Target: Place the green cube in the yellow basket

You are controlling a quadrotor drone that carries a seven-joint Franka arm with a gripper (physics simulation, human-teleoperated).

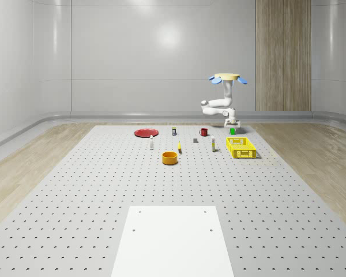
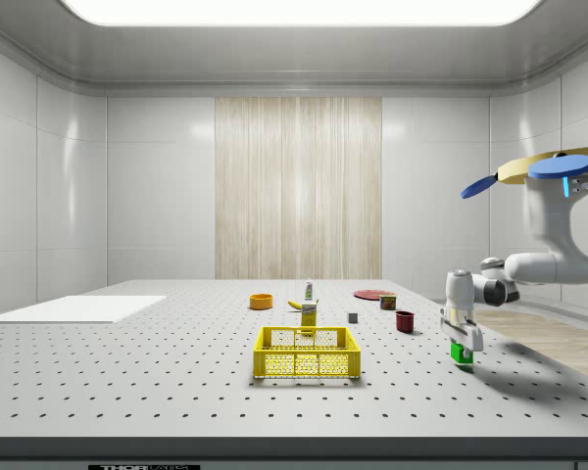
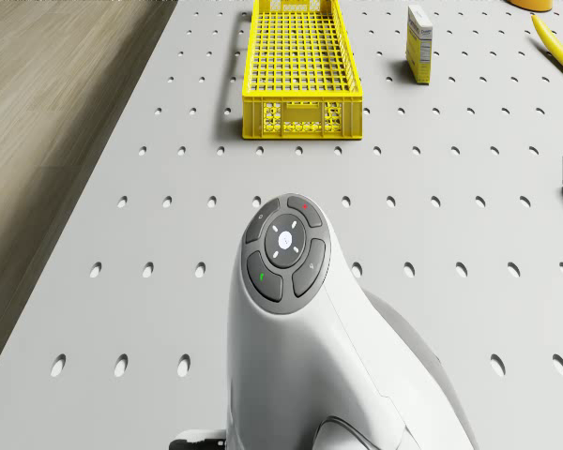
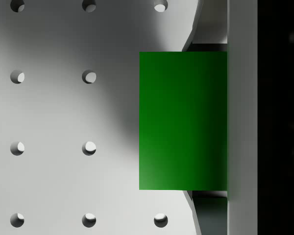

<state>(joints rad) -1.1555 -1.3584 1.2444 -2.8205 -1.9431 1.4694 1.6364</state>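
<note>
Hovering beside the yellow basket [image 2: 307, 352], well apart from it. Gripper [image 2: 462, 350] lowered onto green cube [image 2: 462, 353], which sits at table [image 2: 127, 372] level. Jaw state: cannot tell. Risk: firm grip not confirmed at wrist, so cube could slip on lift.

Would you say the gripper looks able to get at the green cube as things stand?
Probably yes: the gripper hangs right at the green cube on the table, nothing between them, and the drone hovers above.
</note>
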